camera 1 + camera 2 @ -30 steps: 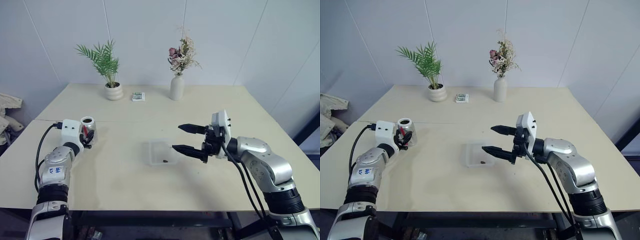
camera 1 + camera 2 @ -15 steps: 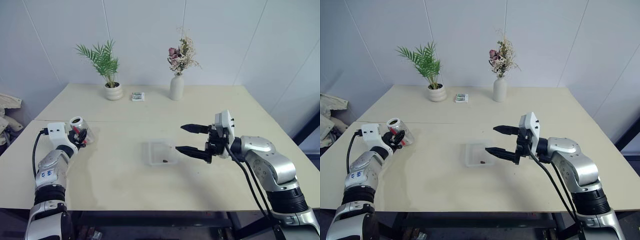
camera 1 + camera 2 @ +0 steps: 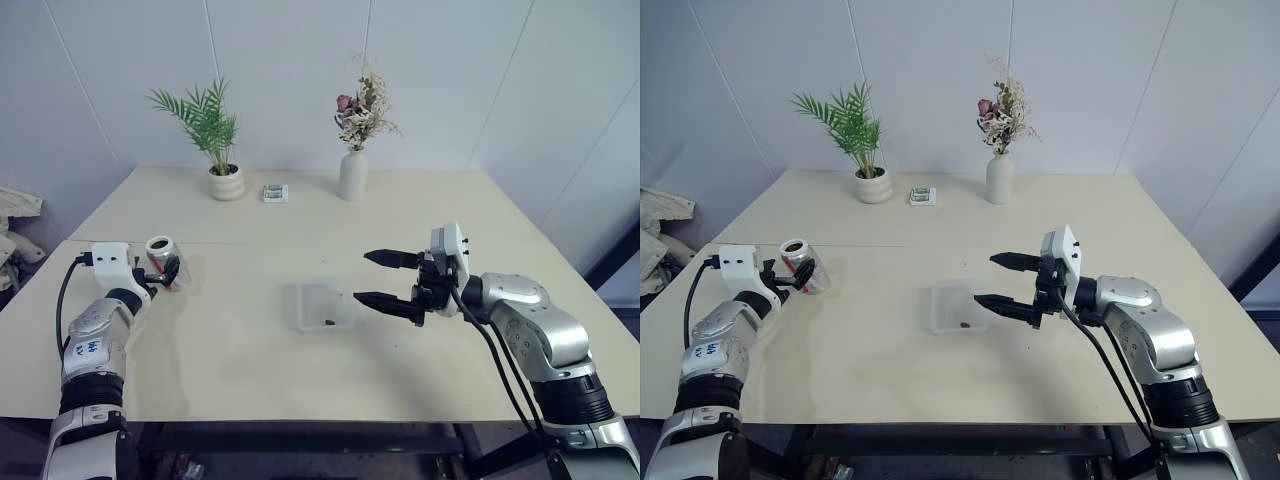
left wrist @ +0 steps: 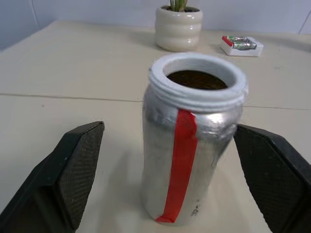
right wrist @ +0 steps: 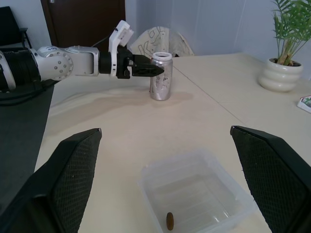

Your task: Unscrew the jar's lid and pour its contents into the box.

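The left gripper (image 4: 167,179) has its two black fingers spread wide, one on either side of the jar (image 4: 190,138), with a clear gap between the left pad and the jar wall. The right gripper (image 3: 382,279) is likewise spread apart, holds nothing, and hangs level just beside the box (image 3: 323,304), pointing toward the robot's left.

Hidden or unclear:
- The lid cannot be made out.
- In the left wrist view both finger roots are cropped.
- The jar's inside shows as a dark brown hollow; whether anything lies in it cannot be told.
- The box walls are clear and faint against the table (image 3: 400,220) in the head views.

Jar orientation: it stands on the table near the left edge, long axis close to upright, with a slight lean in the head views. Its open white-rimmed mouth faces up. A red stripe runs down the silvery side.

The box sits at mid-table, well apart from the jar, open side up. One small brown lump (image 5: 169,221) lies on its floor near a corner.
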